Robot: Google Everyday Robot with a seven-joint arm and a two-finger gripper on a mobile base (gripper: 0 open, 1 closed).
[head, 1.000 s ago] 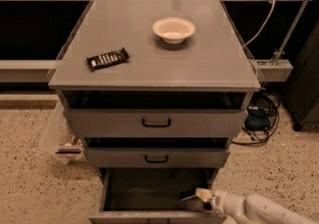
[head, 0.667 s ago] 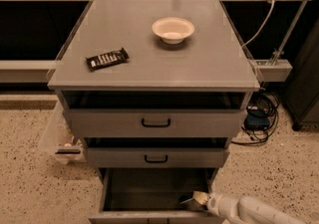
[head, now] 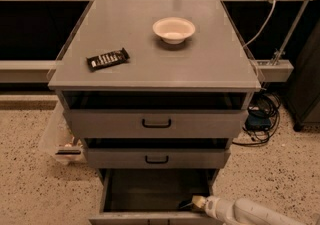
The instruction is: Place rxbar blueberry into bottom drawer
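The bottom drawer (head: 150, 216) of the grey cabinet is pulled open and shows a dark interior. My gripper (head: 194, 203) reaches in from the lower right on a white arm and sits low inside the drawer's front right corner. The rxbar blueberry does not show clearly; a dark shape at the gripper's tip is too dim to name. A black-brown wrapped bar (head: 107, 59) lies on the cabinet top at the left; it is not the blueberry bar.
A white bowl (head: 173, 29) stands on the cabinet top (head: 200, 64). The two upper drawers (head: 156, 124) with black handles are partly open. Cables (head: 260, 119) lie on the floor at the right. A clear bin (head: 60, 141) sits at the left.
My gripper has moved slightly left and lower into the bottom drawer's front right corner. Nothing on the cabinet top has moved.
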